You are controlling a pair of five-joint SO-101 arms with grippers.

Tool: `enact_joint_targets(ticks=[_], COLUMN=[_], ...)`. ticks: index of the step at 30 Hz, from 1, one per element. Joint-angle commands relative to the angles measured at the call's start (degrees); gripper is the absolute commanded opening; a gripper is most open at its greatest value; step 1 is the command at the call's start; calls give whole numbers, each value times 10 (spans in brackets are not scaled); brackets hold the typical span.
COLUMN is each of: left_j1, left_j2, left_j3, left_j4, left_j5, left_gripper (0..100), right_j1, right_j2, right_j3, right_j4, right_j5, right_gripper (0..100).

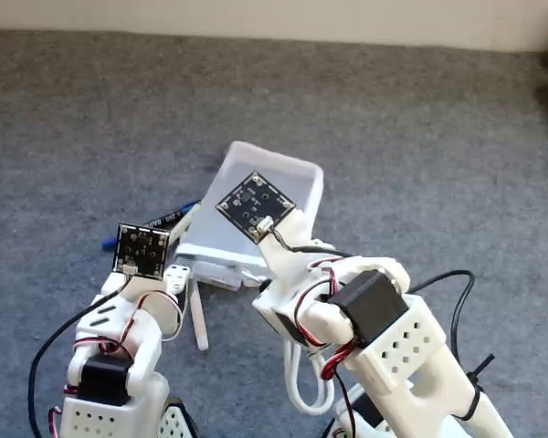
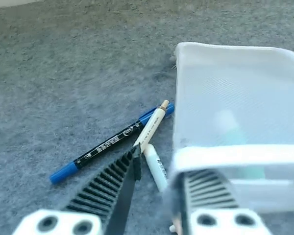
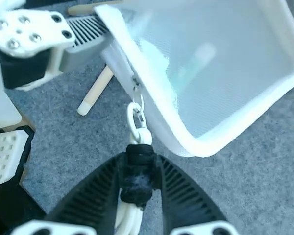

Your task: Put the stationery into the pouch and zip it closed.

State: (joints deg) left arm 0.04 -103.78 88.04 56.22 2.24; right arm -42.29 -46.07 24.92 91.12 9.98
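A white mesh pouch lies on grey carpet with a teal item showing through it. My right gripper is shut on the black zip pull, which links by a white ring to the slider at the pouch's near end. My left gripper is at the pouch's near corner, with its fingers apart and the white end band lying over one finger. Beside the pouch lie a blue-capped black marker, a tan-tipped pen and a white pen.
Grey carpet spreads on all sides of the pouch. The two arms stand close together at the near edge, with the right arm's cables looping out to the right. A pale wall strip runs along the far edge.
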Motion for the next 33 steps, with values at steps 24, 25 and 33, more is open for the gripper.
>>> enact_joint_targets(ticks=[24, 25, 33], left_j1=[8, 8, 9], left_j2=[-2, -2, 0], left_j3=[-55, -64, -111], left_j4=[-4, 1, 11], left_j5=[-6, -6, -6], left_gripper=[6, 6, 6], right_j1=[108, 109, 111], right_j2=[-91, -91, -90], right_j3=[-34, -34, -13], right_j4=[39, 37, -3], right_j5=[13, 10, 5], right_gripper=[204, 224, 231])
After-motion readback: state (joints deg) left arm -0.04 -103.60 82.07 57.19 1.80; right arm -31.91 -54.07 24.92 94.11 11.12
